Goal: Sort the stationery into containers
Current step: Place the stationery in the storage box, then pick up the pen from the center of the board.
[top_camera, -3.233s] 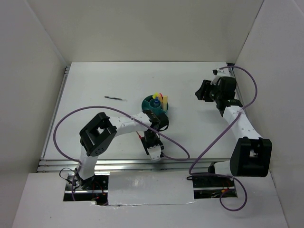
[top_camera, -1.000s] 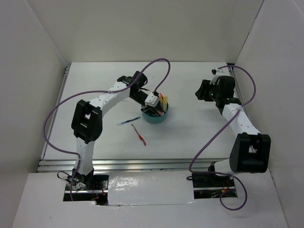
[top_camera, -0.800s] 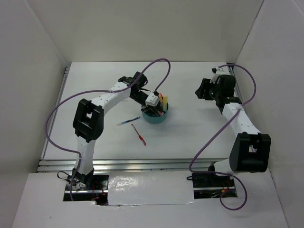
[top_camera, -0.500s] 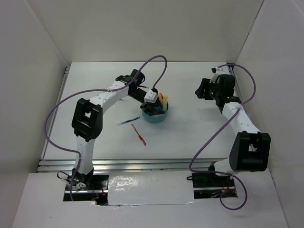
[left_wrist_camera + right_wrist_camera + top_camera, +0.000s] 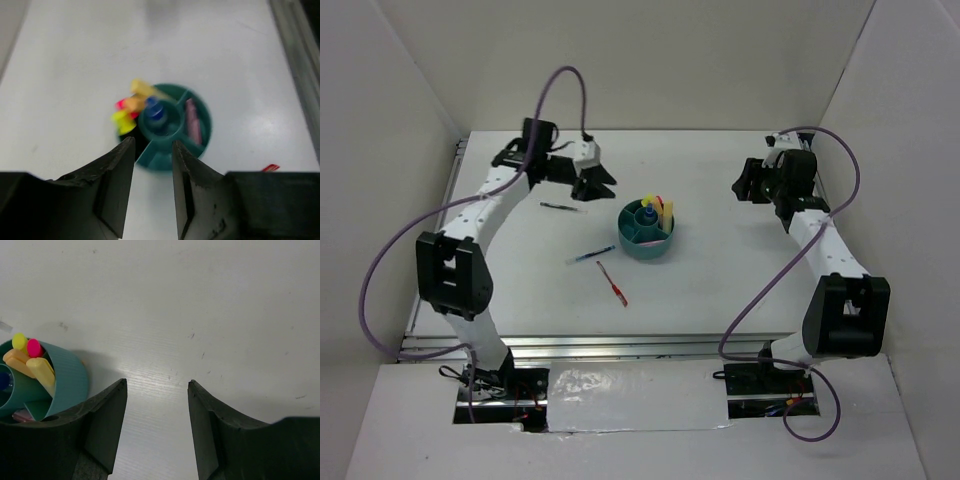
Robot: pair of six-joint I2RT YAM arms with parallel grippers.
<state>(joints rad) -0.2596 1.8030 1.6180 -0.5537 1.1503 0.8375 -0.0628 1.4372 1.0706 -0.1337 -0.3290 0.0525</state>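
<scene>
Left end effector point(image 5: 594, 182) swung back from teal organiser point(image 5: 645, 250) — part-open, empty, right end effector point(image 5: 744, 184) unmoved — agape, empty

We see the table point(image 5: 210, 300) as matt white, smooth w/ faint scuffs & a fine grain. The organiser bowl point(image 5: 70, 385) looks like teal plastic, semi-matt, outer wall smooth. The left gripper point(image 5: 153, 144) is matt black plastic, grainy, w/ pale wear specks.

My bowl point(image 5: 646, 253) is teal, its markers point(image 5: 42, 371) yellow, pink and orange. A red pen point(image 5: 613, 283), a blue pen point(image 5: 590, 256) and a dark pen point(image 5: 563, 207) lie on my white table point(image 5: 740, 280).
</scene>
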